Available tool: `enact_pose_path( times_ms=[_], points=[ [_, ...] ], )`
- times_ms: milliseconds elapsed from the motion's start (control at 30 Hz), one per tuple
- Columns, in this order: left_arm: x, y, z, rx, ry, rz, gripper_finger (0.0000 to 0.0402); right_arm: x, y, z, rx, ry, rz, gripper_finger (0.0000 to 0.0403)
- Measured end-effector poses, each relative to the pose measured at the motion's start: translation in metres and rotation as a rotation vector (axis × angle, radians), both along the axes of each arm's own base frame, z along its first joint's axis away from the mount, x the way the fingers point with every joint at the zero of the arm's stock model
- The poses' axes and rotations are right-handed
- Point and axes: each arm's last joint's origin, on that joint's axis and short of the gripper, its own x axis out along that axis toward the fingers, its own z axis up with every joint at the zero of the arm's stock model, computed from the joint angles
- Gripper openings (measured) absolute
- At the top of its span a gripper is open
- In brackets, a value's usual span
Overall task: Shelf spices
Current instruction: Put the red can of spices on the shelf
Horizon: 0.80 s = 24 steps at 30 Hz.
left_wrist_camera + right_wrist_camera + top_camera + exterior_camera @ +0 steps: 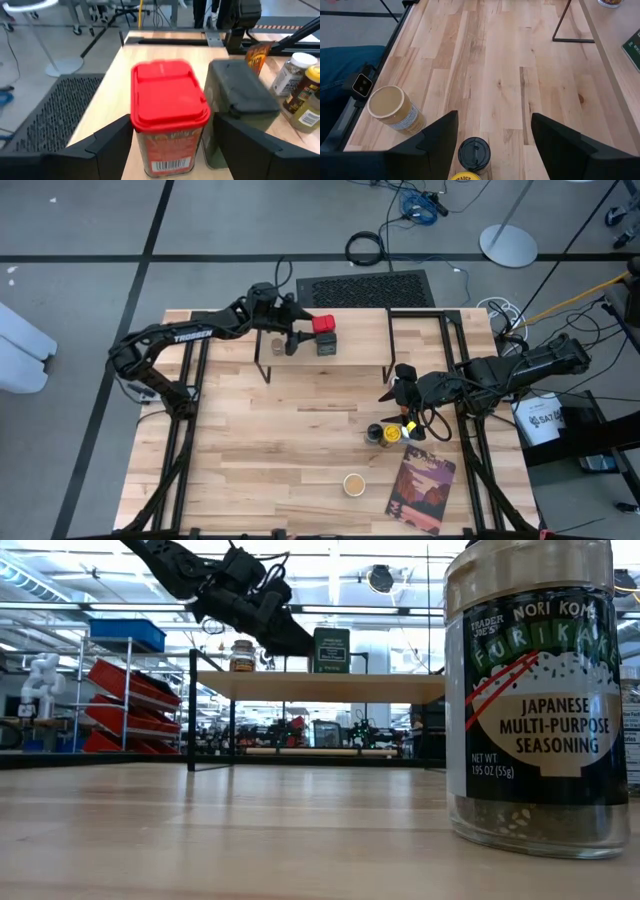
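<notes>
At the far side of the table (250,430), the left claw (298,338) is being held over the shelf (350,330), its fingers (107,145) spread on either side of a red-topped tin (323,324) without touching it. That tin is being carried upright by the shelf's pale plank, with a dark green tin (327,344) standing just beside it. A small brown jar (277,343) is also being kept on the plank, on the other side of the claw.

Nearer the right edge of the table, the right claw (396,392) is being held above the boards with its fingers (437,135) spread and nothing between them. A black-topped jar (375,433) and a yellow-topped jar (392,434) are being shown side by side just below it, with one more jar (408,425) partly hidden under the arm. A tan-topped jar (354,483) is standing apart from them, closer to the near edge, and a flat book (420,488) is lying beside it.

In the low view, a seasoning jar (535,700) with a dark label is being shown very close to the lens, upright on the table, well apart from the shelf (320,686) behind it.
</notes>
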Motion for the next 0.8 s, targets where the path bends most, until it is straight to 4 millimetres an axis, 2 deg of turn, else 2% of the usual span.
enact_pose_path(
  times_ms=[500, 667, 800],
  points=[
    [-0.034, -0.011, 0.036, 0.082, 0.004, 0.065, 0.0286, 0.0, 0.0, 0.0, -0.006, -0.002, -0.002, 0.024],
    [-0.051, -0.031, 0.063, 0.121, -0.063, 0.047, 0.0286, -0.001, -0.001, -0.001, 0.008, 0.017, -0.043, 0.024],
    [-0.073, -0.053, 0.086, 0.119, -0.117, 0.04, 0.0286, -0.007, -0.003, -0.003, 0.066, 0.091, -0.109, 0.024]
  ],
)
